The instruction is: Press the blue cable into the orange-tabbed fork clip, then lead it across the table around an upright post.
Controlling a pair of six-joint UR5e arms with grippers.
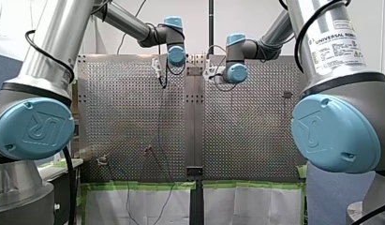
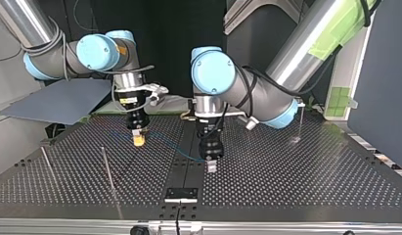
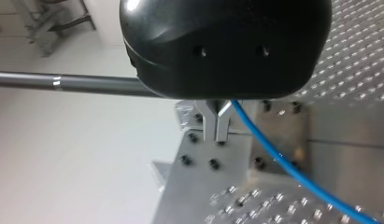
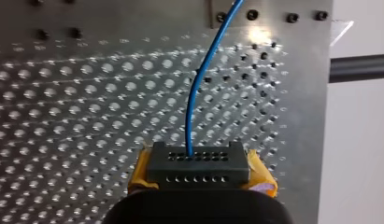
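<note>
Thin blue cable (image 4: pixel 199 84), judged light and limp, was pinched by right gripper (image 4: pixel 199 161) and left gripper (image 3: pixel 216 132); close-spaced holds advisable.

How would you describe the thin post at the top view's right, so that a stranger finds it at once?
Take the perforated table in the top view and look at its right half, near the far edge. A thin metal post stands there alone; the two other rods stand on the left half, nearer the camera.

Upright posts (image 2: pixel 107 169) stand at the top view's left; the blue cable (image 4: pixel 190 130) crosses mid-table.
</note>
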